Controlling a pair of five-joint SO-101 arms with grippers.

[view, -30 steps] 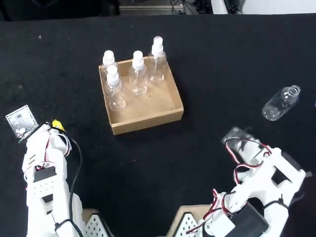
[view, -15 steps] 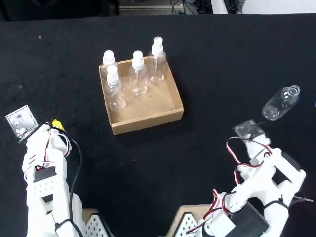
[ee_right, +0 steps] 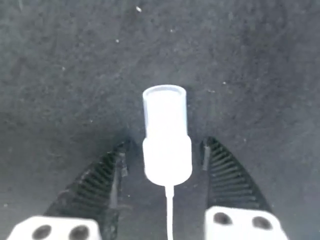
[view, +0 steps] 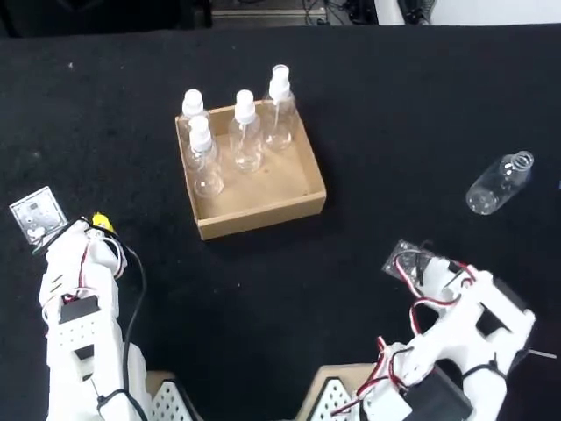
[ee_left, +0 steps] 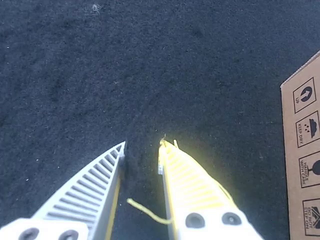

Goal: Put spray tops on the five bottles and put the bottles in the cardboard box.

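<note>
The cardboard box [view: 263, 213] stands mid-table and holds several clear bottles [view: 245, 132], each with a white spray top on. Another clear bottle [view: 498, 184] lies on its side at the far right with no top on it. A white spray top [ee_right: 166, 142] lies on the black cloth between the black fingers of my right gripper [ee_right: 162, 152], which is open and clear of it on both sides. The right arm [view: 465, 307] is at the front right. My left gripper [ee_left: 142, 144] hovers over bare cloth at the front left, slightly open and holding nothing.
A corner of the box [ee_left: 302, 150] shows beside my left gripper in the left wrist view. The left arm [view: 79, 298] stands at the front left. Black cloth covers the whole table, with free room between the box and the lying bottle.
The right arm's wrist shifted slightly left and came down a little. The left arm, box and bottles have not moved.
</note>
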